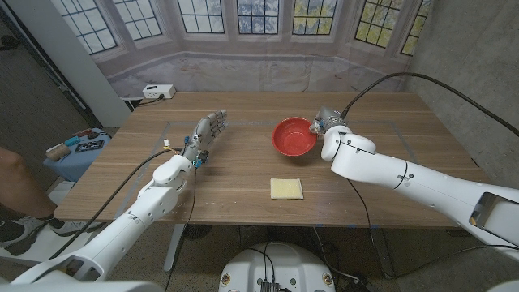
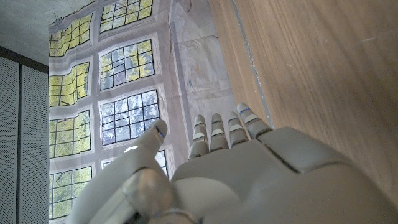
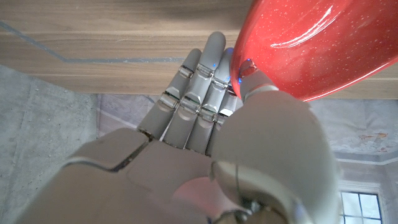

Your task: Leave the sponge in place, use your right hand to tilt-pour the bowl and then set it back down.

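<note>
Right now the right robot hand [image 1: 326, 123] pinches the red bowl [image 1: 294, 136] by its right rim — tilted, toward the surface's [image 1: 243, 174] far edge; the sponge [image 1: 286, 189] lies near the front edge, the left robot hand [image 1: 207, 134] slack.

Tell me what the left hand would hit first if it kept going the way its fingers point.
Probably nothing on the table: the left hand points at the far edge over bare wood, well left of the red bowl. Beyond is the window backdrop; depth is unclear.

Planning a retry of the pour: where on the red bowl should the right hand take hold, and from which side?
Probably the rim nearest the right hand, coming from the robot's right. The red bowl is round, open and thin-walled, so its edge suits a thumb-and-fingers pinch, as the right wrist view shows. That side also keeps the hand off the sponge.
</note>
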{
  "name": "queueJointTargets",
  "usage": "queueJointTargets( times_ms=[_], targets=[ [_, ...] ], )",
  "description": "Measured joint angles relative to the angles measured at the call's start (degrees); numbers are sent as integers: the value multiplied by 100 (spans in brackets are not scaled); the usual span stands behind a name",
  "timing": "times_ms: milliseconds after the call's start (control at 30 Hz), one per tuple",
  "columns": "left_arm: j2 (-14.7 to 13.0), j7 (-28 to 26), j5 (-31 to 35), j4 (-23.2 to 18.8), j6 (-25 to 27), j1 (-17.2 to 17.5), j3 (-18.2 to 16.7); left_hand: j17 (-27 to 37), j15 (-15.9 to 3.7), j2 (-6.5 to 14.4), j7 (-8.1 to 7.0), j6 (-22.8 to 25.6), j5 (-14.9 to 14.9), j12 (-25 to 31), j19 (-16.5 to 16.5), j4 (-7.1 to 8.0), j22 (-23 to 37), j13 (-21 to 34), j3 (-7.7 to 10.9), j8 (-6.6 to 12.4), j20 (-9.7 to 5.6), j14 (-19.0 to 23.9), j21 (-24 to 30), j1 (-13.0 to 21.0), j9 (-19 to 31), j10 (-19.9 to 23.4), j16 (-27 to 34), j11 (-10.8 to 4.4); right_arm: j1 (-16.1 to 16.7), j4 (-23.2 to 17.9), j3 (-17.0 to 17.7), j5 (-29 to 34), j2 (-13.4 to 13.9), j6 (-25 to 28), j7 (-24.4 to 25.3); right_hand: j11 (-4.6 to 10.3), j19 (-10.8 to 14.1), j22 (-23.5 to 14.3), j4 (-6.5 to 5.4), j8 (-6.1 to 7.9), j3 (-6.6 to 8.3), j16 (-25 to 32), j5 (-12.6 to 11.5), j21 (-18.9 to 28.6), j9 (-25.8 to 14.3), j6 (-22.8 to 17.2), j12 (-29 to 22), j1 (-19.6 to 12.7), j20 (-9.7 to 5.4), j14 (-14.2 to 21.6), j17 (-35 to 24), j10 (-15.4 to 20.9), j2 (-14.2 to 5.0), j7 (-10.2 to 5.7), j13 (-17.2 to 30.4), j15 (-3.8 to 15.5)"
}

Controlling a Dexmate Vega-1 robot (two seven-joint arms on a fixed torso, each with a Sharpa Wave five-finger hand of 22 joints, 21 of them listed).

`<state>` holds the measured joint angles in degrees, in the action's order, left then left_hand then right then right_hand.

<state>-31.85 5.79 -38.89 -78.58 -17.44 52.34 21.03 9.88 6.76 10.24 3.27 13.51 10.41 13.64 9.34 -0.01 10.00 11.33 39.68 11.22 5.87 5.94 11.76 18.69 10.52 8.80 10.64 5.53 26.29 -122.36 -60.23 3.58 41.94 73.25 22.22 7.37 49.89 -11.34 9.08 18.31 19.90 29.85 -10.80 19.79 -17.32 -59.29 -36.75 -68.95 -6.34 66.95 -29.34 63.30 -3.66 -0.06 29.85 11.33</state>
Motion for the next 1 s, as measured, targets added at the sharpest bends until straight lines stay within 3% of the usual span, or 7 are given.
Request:
queueJointTargets(
  times_ms=[633,1000],
  targets=[
    [-13,-37,28,-16,0,-76,-21,0,0,0,-21,21,0,0,8,-16,0,0,-17,0,8,0,0,0,0,0,0,0,126,140,-170,973,-109,-289,351,35,-11,1,0,-1,-64,-84,1,79,-12,-7,3,-15,-12,78,-121,-30,-15,-14,31,97],
    [-13,-37,51,-7,0,-126,-12,0,0,0,-21,20,0,0,8,-16,0,-1,-17,1,8,0,0,0,0,0,0,0,343,393,-192,1670,-338,-547,585,33,-11,-27,8,-2,-118,-127,-23,138,-11,-6,5,-21,-11,86,-188,-30,-21,-15,59,97]
  ],
)
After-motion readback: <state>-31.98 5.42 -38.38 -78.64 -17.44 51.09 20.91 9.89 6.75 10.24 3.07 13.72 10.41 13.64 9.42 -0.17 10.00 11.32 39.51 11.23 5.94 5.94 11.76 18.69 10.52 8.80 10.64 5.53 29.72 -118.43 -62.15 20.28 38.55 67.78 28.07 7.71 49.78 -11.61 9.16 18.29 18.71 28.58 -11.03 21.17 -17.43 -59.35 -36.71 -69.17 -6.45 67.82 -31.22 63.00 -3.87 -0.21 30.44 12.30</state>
